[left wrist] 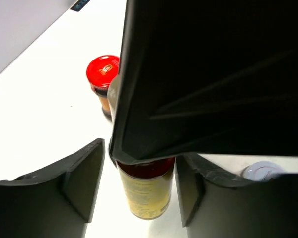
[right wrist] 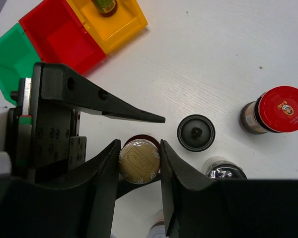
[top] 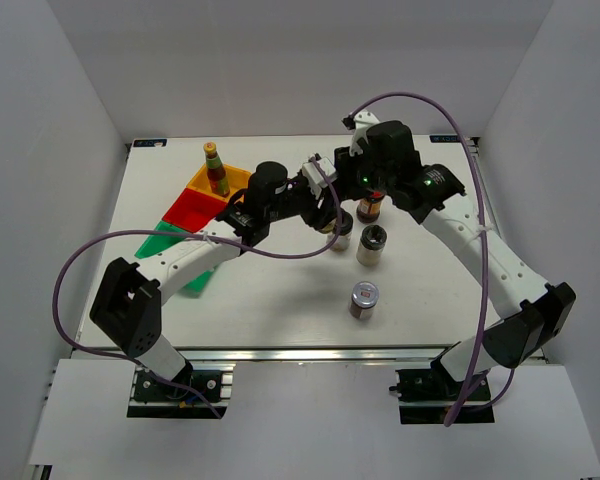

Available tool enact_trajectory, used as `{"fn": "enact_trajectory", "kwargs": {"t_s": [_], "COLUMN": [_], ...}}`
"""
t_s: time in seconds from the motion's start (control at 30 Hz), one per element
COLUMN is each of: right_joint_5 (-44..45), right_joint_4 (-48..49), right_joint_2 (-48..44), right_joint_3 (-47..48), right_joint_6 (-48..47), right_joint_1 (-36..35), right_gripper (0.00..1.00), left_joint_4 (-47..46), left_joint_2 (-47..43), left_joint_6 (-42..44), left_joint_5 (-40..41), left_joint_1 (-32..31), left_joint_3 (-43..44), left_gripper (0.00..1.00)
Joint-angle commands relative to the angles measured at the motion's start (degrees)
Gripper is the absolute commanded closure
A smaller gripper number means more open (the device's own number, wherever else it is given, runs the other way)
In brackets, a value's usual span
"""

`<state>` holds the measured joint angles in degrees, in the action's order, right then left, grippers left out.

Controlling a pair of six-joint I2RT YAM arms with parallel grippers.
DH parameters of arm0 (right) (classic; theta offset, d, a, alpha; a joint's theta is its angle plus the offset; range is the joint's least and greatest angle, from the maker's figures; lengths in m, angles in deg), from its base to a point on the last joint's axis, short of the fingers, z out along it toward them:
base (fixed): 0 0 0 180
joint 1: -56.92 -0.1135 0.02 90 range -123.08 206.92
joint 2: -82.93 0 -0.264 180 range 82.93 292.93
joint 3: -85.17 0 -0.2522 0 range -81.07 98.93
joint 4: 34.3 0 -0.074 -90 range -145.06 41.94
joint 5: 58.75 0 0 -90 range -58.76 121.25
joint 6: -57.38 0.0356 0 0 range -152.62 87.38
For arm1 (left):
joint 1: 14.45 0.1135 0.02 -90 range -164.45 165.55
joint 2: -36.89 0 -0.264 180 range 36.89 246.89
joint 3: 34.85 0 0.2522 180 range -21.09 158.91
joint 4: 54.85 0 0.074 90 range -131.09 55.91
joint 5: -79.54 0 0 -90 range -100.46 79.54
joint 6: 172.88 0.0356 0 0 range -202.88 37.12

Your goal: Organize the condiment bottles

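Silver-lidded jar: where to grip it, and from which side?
The silver-lidded jar stands upright, apart from the black-capped shaker beyond it, so probably come straight down and close across the round body just under the lid.

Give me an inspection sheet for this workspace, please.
Surface: white table, no spills seen.
Job's things: sauce bottle upright in yellow tray; red-capped jar, black-capped shaker, black-capped jar and silver-lidded jar standing loose; yellow-labelled bottle gripped.
Clutter: nothing seen.
Tools: right tool shut on yellow-labelled bottle; left tool open, flanking it.
Cables: purple cable loops off each arm.
Surroundings: white walls.
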<state>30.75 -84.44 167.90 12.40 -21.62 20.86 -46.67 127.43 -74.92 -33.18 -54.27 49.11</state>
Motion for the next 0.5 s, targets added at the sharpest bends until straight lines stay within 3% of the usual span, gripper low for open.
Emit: {"fn": "enact_trajectory", "kwargs": {"t_s": [0.0,0.13,0.2,0.27,0.37,0.4,0.47], "right_joint_5": [-1.9,-2.0,-1.6,-0.3,2.9,3.4,6.3], "right_joint_4": [3.3,2.6,2.5,2.4,2.7,3.2,4.0], "right_joint_2": [-1.7,-1.0,-0.9,-0.8,-1.1,-1.3,-1.8], "right_joint_3": [3.9,4.1,3.9,4.0,4.0,3.8,3.7], "right_joint_6": [0.8,0.2,-0.2,-0.2,0.6,0.7,1.2], "right_joint_1": [-0.2,-0.1,-0.2,-0.2,-0.2,-0.1,-0.1], "right_gripper": [1.00,1.00,0.93,0.79,0.50,0.32,0.17], "left_joint_4": [0.3,-0.3,-1.0,-1.4,-2.7,-3.5,-4.6], "left_joint_2": [-0.5,-0.7,-1.0,-1.3,-1.7,-1.9,-2.2], "left_joint_6": [0.0,-0.2,-0.4,-0.6,-1.6,-2.4,-3.0], "left_joint_5": [1.5,1.3,1.2,1.4,4.9,6.6,12.7], "left_joint_1": [0.1,0.1,0.2,0.1,0.2,0.2,0.2], "left_joint_3": [-0.3,-0.4,-0.6,-0.9,-2.2,-2.5,-3.5], "left_gripper": [0.36,0.63,0.69,0.74,0.76,0.77,0.79]}}
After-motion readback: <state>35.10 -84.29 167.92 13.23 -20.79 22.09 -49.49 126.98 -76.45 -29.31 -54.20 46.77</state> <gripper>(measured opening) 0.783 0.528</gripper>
